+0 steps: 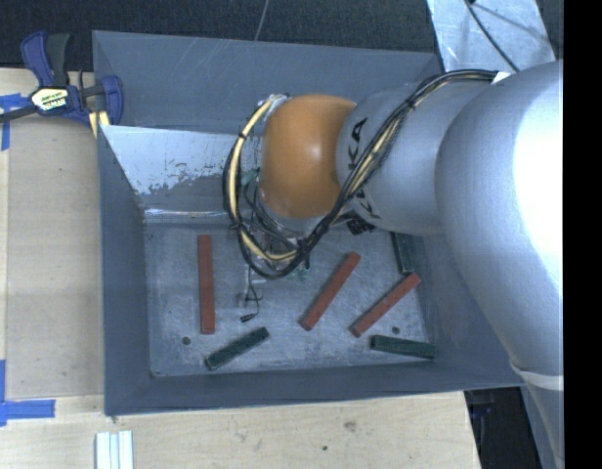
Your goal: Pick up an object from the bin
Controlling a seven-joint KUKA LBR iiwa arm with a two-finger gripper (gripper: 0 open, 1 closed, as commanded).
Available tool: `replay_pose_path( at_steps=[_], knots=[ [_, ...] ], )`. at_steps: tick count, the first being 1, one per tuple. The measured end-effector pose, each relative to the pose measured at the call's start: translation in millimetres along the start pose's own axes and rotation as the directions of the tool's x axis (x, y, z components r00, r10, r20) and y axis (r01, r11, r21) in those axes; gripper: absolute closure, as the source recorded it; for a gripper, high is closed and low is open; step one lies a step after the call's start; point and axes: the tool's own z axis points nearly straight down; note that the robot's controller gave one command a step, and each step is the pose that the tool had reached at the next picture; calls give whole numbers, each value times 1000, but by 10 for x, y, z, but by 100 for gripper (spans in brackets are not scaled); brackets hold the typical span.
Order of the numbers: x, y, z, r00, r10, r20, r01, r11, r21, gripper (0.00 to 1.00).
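My gripper [249, 304] hangs below the arm's wrist, over the bin floor left of centre. A red-brown stick [205, 283] lies upright in the view a little to its left, apart from it. A dark green stick [236, 348] lies slanted just in front of it, near the front wall. To the right a second red-brown stick [330, 290] lies on a diagonal. Nothing shows held in the gripper.
Another red-brown stick [386, 304] lies diagonally further right, with a dark green stick [403, 347] in front of it near the front right corner. A dark stick [406, 252] lies by the right wall, partly under the arm. The arm covers the bin's back right.
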Motion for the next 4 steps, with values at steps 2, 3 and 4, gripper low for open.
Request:
replay_pose_path(
  at_steps=[2, 3, 4],
  knots=[
    [-339, -786, 120, 996, -89, 7, 89, 996, 2, 100],
    [-338, -786, 121, 996, -88, 7, 88, 996, 2, 0],
    [-284, -879, 99, 982, -187, 5, 187, 982, 2, 0]
  ],
)
